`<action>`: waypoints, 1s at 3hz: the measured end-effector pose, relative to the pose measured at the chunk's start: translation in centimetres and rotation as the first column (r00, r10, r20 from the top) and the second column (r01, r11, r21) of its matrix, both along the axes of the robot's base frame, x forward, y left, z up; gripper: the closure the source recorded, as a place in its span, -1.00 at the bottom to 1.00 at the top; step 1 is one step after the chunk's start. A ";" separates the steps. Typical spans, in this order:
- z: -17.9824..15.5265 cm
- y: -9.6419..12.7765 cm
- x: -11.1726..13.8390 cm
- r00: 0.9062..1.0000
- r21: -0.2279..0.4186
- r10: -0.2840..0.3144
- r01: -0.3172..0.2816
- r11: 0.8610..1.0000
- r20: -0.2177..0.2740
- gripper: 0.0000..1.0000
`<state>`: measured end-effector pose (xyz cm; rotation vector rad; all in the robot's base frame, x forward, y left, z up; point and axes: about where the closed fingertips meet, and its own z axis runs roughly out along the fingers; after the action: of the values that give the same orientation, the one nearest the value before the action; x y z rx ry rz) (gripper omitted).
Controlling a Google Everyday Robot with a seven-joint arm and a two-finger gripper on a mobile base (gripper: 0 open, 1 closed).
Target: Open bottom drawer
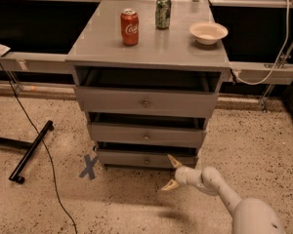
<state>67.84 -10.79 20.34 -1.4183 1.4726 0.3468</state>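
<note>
A grey three-drawer cabinet (pixel 185 52) stands in the middle of the view. The bottom drawer (pixel 122 158), the shortest front, has a small round knob (pixel 146 161) at its centre and stands slightly out. My gripper (pixel 170 173) is low in front of the cabinet, just right of that knob and a little out from the drawer front. Its two cream fingers (pixel 174 161) are spread apart and hold nothing. The white arm runs off to the lower right.
The mid drawer (pixel 117 134) and top drawer (pixel 112 101) also stand slightly out. On the cabinet top are a red cola can (pixel 130 27), a green can (pixel 162 12) and a white bowl (pixel 208 32). A blue X (pixel 89 166), a black stand leg (pixel 31 151) and a cable (pixel 34 135) lie on the floor at left.
</note>
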 end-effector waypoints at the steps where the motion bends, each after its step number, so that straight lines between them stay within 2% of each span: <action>1: 0.2 -0.5 1.6 0.998 -0.061 -0.004 0.008 0.998 0.067 -1.00; 3: -0.6 0.3 4.8 0.994 -0.161 0.026 -0.009 0.987 0.104 -1.00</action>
<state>72.69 -10.53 19.72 -1.5544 1.4279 0.1637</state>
